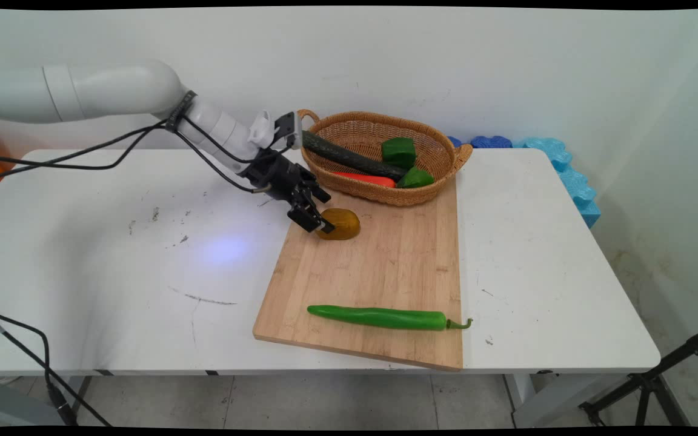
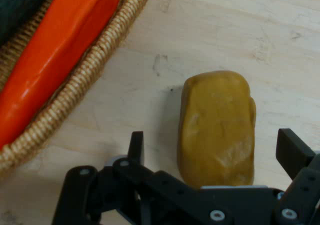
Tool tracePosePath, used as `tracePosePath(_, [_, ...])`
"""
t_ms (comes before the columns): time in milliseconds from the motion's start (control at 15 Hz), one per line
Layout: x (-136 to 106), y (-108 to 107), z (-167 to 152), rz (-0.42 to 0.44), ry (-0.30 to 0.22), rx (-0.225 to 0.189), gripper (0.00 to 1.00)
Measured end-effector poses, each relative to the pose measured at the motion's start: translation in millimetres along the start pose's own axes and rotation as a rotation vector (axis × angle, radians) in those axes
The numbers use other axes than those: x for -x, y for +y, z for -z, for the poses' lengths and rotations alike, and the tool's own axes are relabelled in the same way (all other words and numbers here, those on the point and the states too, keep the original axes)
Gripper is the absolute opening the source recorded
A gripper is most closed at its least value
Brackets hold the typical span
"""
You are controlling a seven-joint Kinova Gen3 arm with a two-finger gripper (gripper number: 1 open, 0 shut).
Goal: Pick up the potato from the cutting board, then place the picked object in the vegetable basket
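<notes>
Potato: a brownish-yellow, rounded piece, lying on the far left part of the wooden cutting board, just in front of the wicker basket. In the hand view the potato sits between the two black fingers, one fingertip on each side of it, with a visible gap on both sides. The gripper is therefore spread wide around the potato and grips nothing; whether any finger touches it cannot be told for certain. In the main view the gripper is low over the board at the potato's left end, and the arm reaches in from the upper left with black cables hanging from it.

The cutting board lies on the white table, right of centre, its far edge against or under the basket. A long green chili pepper lies across the near part of the board, stem pointing right, well apart from the potato.

The basket holds a long dark green cucumber lying at a slant, an orange-red vegetable under it along the near wall, and two green pieces toward the right side. In the hand view the orange-red vegetable and the basket rim appear at the upper left, near the potato but apart from it.

Blue foam blocks stand behind the table's far right edge, against the wall.
</notes>
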Motion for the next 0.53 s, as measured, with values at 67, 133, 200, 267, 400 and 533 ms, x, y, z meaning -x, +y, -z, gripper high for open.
tracePosePath(67, [1, 0, -4, -0.006, 0.0, 0.003, 1.0])
tracePosePath(133, [2, -1, -7, -0.013, -0.001, 0.005, 1.0])
tracePosePath(200, [2, -1, -10, -0.02, -0.002, 0.007, 1.0])
tracePosePath(267, [3, -1, -12, -0.028, -0.003, 0.009, 0.0])
tracePosePath(400, [4, 0, -16, -0.046, -0.005, 0.016, 0.0])
tracePosePath(533, [5, 0, -18, -0.071, -0.007, 0.026, 0.0])
